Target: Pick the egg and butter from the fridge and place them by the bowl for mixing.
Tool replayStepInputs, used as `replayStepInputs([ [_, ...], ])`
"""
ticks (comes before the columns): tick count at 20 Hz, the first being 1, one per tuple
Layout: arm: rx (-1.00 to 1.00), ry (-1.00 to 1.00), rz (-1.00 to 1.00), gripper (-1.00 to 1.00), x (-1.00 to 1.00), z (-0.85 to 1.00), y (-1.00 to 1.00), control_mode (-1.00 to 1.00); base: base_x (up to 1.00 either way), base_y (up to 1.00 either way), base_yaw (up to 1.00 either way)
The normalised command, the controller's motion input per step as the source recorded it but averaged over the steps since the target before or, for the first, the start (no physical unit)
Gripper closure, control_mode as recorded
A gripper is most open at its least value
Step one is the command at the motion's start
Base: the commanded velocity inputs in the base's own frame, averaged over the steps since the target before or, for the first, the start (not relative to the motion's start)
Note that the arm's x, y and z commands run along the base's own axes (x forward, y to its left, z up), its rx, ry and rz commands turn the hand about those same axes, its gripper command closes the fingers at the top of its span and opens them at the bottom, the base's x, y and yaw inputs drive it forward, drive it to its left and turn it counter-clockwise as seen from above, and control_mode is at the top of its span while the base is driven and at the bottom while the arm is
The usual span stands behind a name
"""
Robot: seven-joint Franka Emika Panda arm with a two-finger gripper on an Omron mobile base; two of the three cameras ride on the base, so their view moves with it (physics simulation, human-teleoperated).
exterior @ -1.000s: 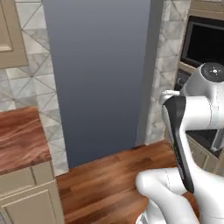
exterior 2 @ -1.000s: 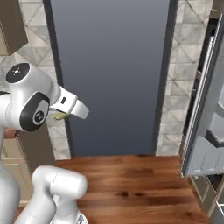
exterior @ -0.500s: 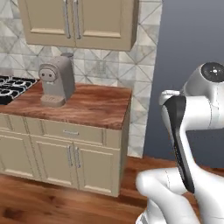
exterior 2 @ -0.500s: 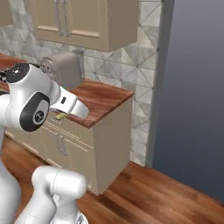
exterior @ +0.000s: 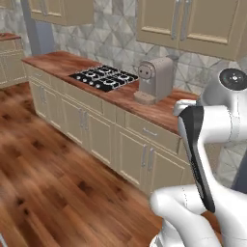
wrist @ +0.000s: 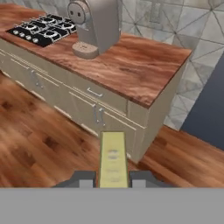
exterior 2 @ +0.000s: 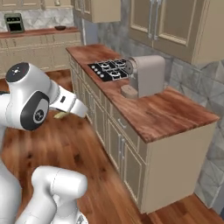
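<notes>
The gripper (wrist: 113, 178) is pinched on the butter (wrist: 113, 158), its two dark finger tips pressed against the long sides of the stick near its lower end. In the hand view the stick runs straight out from between the jaws, pale yellow, with most of its length standing free beyond the fingers. In the right base view a sliver of the same yellow (exterior 2: 60, 115) peeks out beside the white hand, held out over the wood floor.

As a judgement, the stick should be light and rather soft, and slick where it is squeezed; a hard pinch could dent it and a loose one could let it slide. The hold across the narrow sides, low on the stick, looks sound, though the long free end could swing if the arm jerks.

Beyond the hand lies the counter (wrist: 131, 65), its wooden top carrying a coffee machine (wrist: 94, 24) and, further along, a black stovetop (wrist: 41, 29). The butter hangs in the air short of the counter's front edge, above the floor (wrist: 35, 144), touching nothing but the fingers
</notes>
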Motion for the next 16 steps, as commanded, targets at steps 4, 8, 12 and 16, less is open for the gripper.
replayStepInputs([
  [4,0.0,0.0,0.0,1.0,0.0,0.0,0.0,1.0,0.22,0.05,0.73],
  [8,0.0,0.0,0.0,1.0,0.0,0.0,0.0,1.0,0.35,0.1,0.53],
  [12,0.0,0.0,0.0,1.0,0.0,0.0,0.0,1.0,0.63,0.08,0.32],
  [16,0.0,0.0,0.0,1.0,0.0,0.0,0.0,1.0,0.74,0.1,0.22],
])
